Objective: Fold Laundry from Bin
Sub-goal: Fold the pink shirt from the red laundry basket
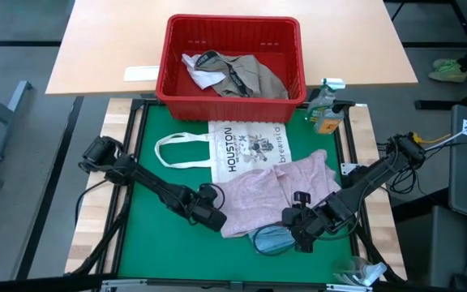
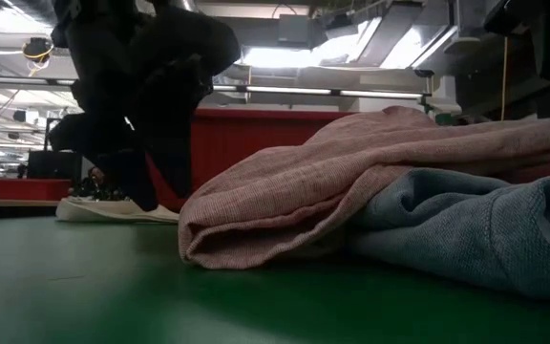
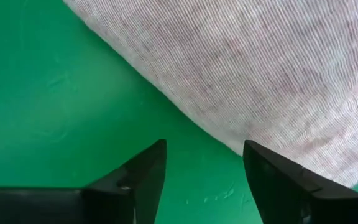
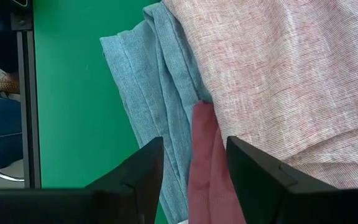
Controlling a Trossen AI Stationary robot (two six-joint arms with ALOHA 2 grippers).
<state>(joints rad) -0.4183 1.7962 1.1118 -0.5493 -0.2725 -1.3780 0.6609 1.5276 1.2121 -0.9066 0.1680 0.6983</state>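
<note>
Robotics lab or workshop: green mat (image 1: 148, 243) on a framed test bench, wooden table (image 1: 104, 49) at 12 o'clock, strip lights (image 2: 294, 57) overhead, loose cables (image 1: 440, 142) at 3 o'clock.

Even overhead light fills the high view with soft shadows, while ceiling lamps (image 2: 285, 55) glare in the low view, silhouetting the arm (image 2: 141, 86) and blurring near cloth (image 2: 285, 205).

A pale pink garment (image 1: 274, 195) lies rumpled and spread on the green table (image 1: 160, 251), its far edge overlapping a white tote. A light blue garment (image 1: 272, 238) is bunched at its near edge, partly tucked beneath it. The red slotted bin (image 1: 232, 57) stands beyond, holding crumpled khaki-grey (image 1: 254, 75) and white (image 1: 197, 71) pieces
</note>
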